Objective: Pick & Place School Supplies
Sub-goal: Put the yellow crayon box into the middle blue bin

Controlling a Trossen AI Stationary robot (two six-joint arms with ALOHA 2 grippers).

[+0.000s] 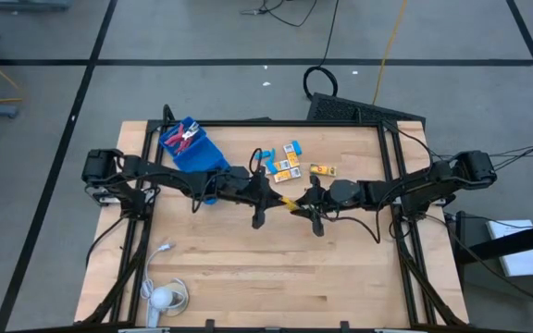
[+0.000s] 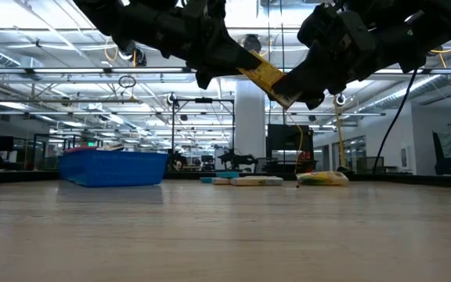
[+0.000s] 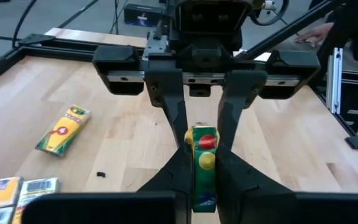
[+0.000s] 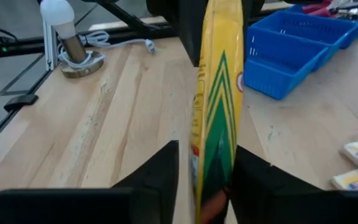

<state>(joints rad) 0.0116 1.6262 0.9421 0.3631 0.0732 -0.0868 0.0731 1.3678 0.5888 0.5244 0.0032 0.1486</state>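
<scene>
Wooden tabletop (image 1: pixel 248 268) fills the high view's centre. Mid-frame, raised clear of it, a yellow crayon box (image 1: pixel 290 204) bridges both tools, long axis running left-right. Left tool (image 1: pixel 265 196) is pressed onto one end; right tool (image 1: pixel 310 204) flanks the other, its contact hard to make out. Blue tray (image 1: pixel 192 153) lies upper left, on the left arm's side.

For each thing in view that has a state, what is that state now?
Left gripper: shut on the crayon box.
Right gripper: fingers at the crayon box, grip unclear.
Crayon box: held above the table, between both grippers.
Blue tray: holds red-handled scissors.
</scene>
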